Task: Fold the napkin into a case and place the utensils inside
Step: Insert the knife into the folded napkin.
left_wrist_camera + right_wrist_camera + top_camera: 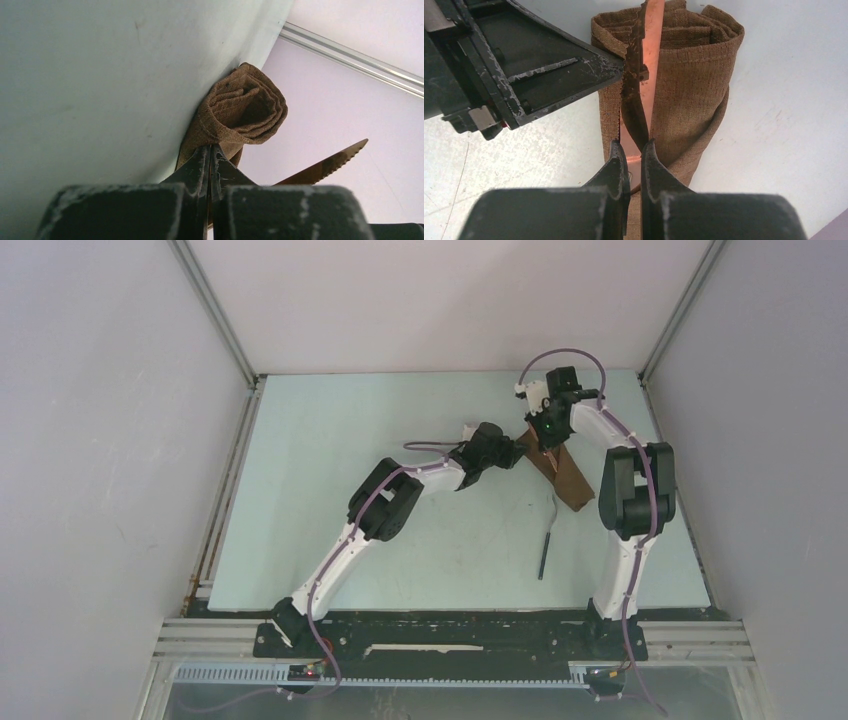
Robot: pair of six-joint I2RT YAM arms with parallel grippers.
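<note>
One knife (633, 112) (serrated) in right end effector (633, 148), seemingly atop case (694, 100)

We found the case (572, 483) lying aslant on the tabletop (400, 540), toward its far right corner. The dark-handled piece (546, 540) lay just before it, toward the near edge. The left gripper (210, 150) sat at the case's mouth. The knife (325, 167) hung above the case, lengthwise, in the right gripper (634, 150).
</note>
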